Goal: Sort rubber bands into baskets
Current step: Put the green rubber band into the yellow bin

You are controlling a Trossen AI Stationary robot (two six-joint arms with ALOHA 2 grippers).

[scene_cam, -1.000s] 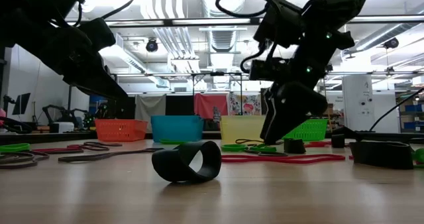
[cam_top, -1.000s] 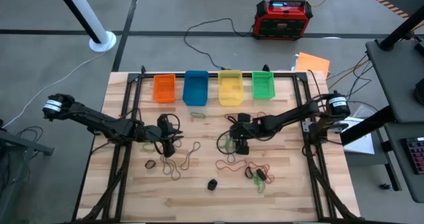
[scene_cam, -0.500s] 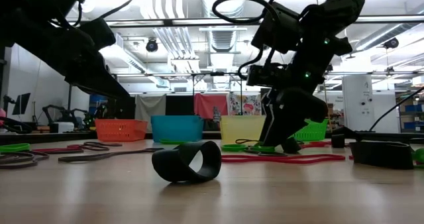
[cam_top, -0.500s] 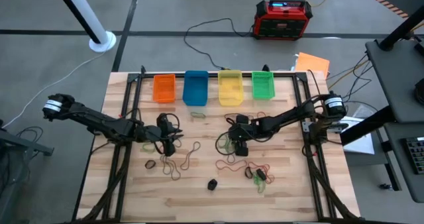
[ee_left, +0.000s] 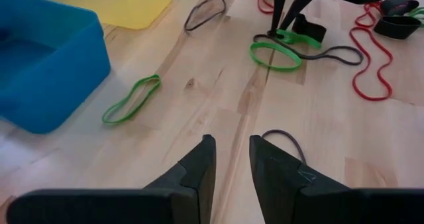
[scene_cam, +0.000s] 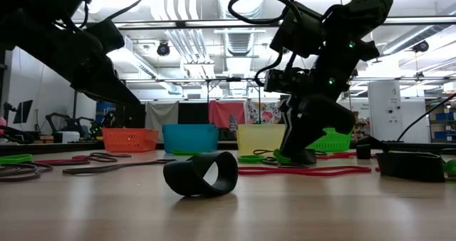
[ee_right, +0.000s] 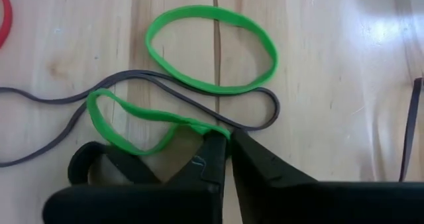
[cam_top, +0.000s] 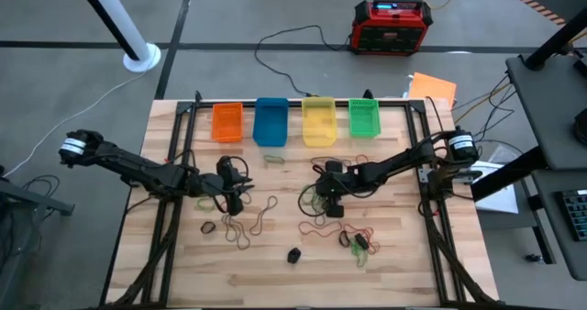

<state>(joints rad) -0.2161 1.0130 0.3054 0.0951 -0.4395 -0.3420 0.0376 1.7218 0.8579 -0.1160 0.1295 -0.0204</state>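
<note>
Four baskets stand in a row at the table's far edge: orange point(cam_top: 227, 122), blue point(cam_top: 270, 120), yellow point(cam_top: 318, 119) and green point(cam_top: 363, 116). Rubber bands lie scattered over the middle of the table. My right gripper point(ee_right: 225, 144) is down at the table's middle point(cam_top: 322, 196), shut on a small green rubber band point(ee_right: 126, 121). A larger green band point(ee_right: 212, 48) and a dark grey band point(ee_right: 265, 108) lie right beside it. My left gripper point(ee_left: 232, 154) hangs over the table left of centre point(cam_top: 235, 187), fingers slightly apart with bare wood between them. A grey band point(ee_left: 286, 141) lies just beside it. My right gripper pinches one end of the small green band point(ee_right: 207, 127) between its two fingertips. The fingers come slanting down from the table's right side. The rest of the band lies slack and flat on the wood, crossing over the dark grey band.
More loose bands lie around: a green one point(ee_left: 131, 99) by the blue basket, red ones point(cam_top: 323, 226) and brown ones point(cam_top: 259, 220) toward the near edge, and a thick black loop point(scene_cam: 201, 173). Black frame rails point(cam_top: 171, 209) run along both table sides. A red-black box point(cam_top: 392, 26) stands on the floor beyond.
My right gripper has shut: its fingers stood apart over the green bands and now meet on the end of the small green band at the table top. The band still lies on the wood. My left arm has kept still.
</note>
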